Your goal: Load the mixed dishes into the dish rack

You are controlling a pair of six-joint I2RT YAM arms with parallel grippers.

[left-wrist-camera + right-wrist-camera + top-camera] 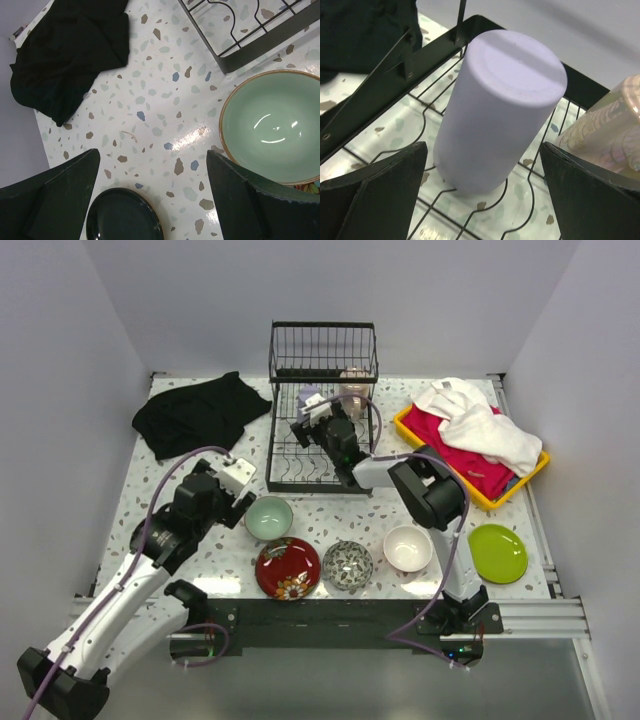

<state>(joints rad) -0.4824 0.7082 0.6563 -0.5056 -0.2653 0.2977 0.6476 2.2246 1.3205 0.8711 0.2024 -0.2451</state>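
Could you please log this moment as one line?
right hand open around upturned lavender mug on rack | left hand open, beside green bowl

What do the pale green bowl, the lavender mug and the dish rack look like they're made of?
The pale green bowl looks like glazed ceramic: glossy, with sharp highlights and a brownish rim. The lavender mug looks matte, with no glare; ceramic or plastic, I cannot tell. The dish rack looks like thin metal wire with a black coating.
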